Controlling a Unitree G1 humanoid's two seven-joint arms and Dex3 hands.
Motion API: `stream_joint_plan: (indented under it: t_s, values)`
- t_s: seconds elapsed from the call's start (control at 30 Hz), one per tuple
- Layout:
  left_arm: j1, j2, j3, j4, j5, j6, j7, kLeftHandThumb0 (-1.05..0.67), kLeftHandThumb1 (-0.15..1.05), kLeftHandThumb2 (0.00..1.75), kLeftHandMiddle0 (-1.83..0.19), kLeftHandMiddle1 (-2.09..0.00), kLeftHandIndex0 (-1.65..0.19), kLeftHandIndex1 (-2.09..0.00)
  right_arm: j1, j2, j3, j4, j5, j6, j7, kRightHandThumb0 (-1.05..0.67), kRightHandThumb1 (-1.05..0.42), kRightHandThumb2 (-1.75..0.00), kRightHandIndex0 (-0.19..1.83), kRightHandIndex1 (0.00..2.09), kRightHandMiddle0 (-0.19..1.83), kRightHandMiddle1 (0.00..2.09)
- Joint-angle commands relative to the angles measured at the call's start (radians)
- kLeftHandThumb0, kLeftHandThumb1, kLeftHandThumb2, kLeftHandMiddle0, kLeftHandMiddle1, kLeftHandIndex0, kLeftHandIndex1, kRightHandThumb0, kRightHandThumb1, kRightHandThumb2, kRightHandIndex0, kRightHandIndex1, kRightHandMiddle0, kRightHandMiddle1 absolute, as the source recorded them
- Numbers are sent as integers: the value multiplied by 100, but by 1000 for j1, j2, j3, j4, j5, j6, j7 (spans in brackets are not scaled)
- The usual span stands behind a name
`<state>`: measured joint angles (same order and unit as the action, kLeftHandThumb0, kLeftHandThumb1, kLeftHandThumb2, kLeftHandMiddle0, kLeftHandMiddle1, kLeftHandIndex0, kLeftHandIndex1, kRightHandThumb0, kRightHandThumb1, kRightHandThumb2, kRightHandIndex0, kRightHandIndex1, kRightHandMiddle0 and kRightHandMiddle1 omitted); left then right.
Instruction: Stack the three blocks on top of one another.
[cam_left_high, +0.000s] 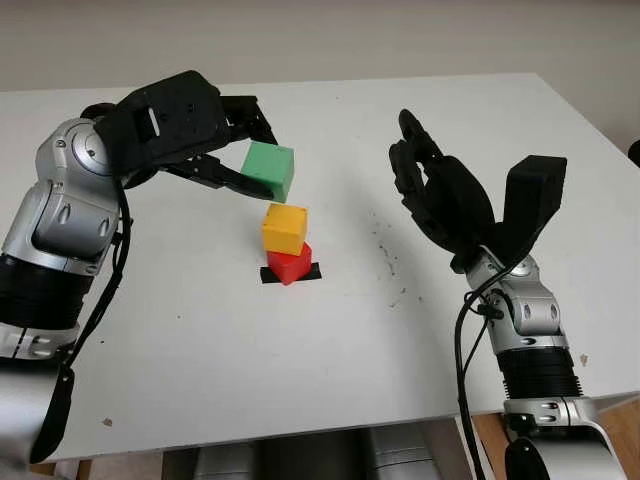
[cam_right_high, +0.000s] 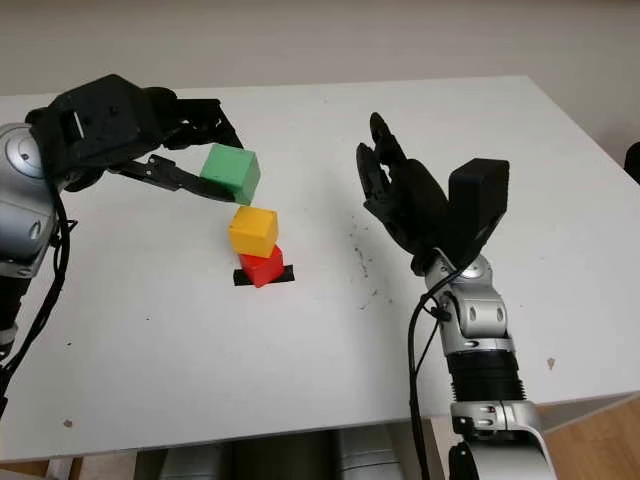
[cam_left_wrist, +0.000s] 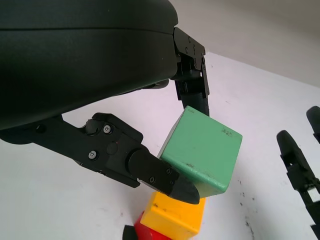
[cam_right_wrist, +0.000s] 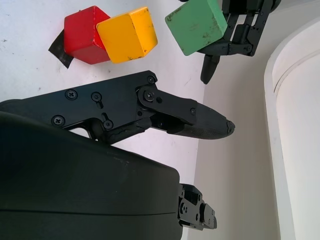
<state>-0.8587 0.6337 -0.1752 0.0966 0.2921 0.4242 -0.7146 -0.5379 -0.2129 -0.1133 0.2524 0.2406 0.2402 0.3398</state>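
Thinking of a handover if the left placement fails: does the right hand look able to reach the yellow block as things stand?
Probably yes. The right hand is open, raised beside the stack, with bare table between it and the yellow block. But the left hand holds the green block just above it, crowding any approach from above.

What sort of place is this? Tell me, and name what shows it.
Probably a robot lab or test bench, not a home. A plain white table carries a black tape mark under a red block and yellow block. The left hand holds a green block above them; the right hand is open nearby.
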Motion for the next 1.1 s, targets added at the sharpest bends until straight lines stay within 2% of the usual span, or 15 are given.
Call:
stream_joint_plan:
  t_s: [0.0,0.4,0.73,1.07]
  values:
    - [-13,2,1,-4,-7,-2,-4,-39,95,6,-17,-5,-23,-164,7,0,-3,-23,3,-13,1,-59,-105,-67,-19,0,-19,0]
    - [37,-14,-3,-3,-27,-2,6,-42,93,5,-20,-6,-26,-160,6,-3,-1,-21,-1,-19,8,-58,-105,-67,-19,0,-19,0]
    - [35,-18,-20,16,-22,-11,0,-42,94,5,-17,-5,-21,-169,3,-7,-1,-31,-2,-4,2,-60,-105,-64,-19,0,-19,0]
    - [33,-29,-26,29,-25,-18,8,-42,94,5,-18,-6,-23,-169,8,-7,-1,-40,-3,-6,-2,-61,-105,-63,-19,0,-19,0]
